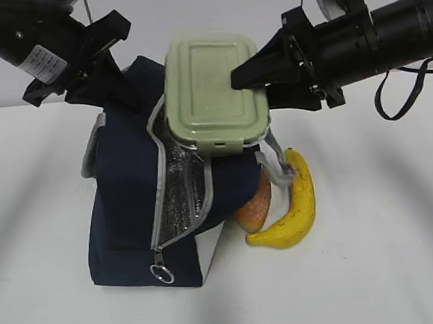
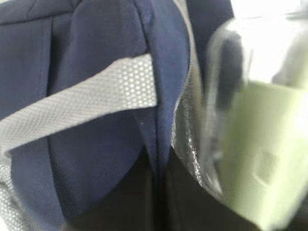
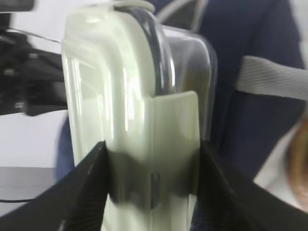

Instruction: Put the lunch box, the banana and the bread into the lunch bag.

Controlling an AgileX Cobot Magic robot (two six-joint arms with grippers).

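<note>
Lunch box (image 1: 213, 95) betw right gripper (image 3: 153, 192) fingers, above lunch bag (image 1: 130, 206)

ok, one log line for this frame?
right gripper: holds lunch box over lunch bag mouth | left gripper: on bag | banana, bread: table

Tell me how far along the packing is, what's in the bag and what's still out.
Nothing looks packed yet. The bag is unzipped and its top is held up by the left hand. The right hand grips the lunch box right at the opening, going in. The banana and the bread lie on the table beside the bag.
</note>
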